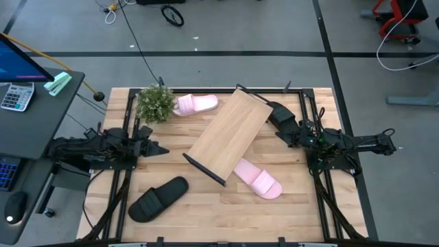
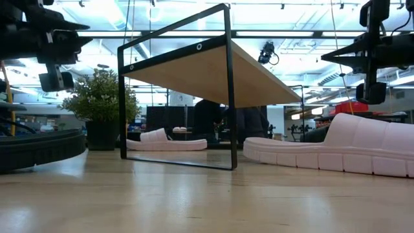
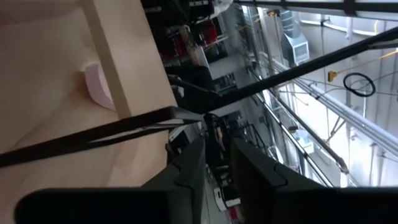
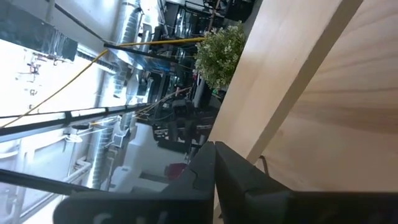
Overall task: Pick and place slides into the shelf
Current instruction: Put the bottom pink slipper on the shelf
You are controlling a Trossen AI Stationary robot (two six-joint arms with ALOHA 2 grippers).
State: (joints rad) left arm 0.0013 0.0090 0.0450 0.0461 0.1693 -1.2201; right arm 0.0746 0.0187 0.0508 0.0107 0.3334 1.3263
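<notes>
Your shelf [image 1: 230, 134] lies diagonally in the middle of the desk [image 1: 206, 213], and nothing is on it yet. One pink slide [image 1: 195, 104] rests beside the plant [image 1: 155, 103], the other pink slide [image 1: 259, 180] is at the shelf's near end, and a black slide [image 1: 158, 199] lies at front left. Your left end effector [image 1: 159, 149] hovers empty with fingers slightly apart; the right end effector [image 1: 280, 132] has fingers together, beside the shelf. I judge you are between picks: next, open wide over one slide.
</notes>
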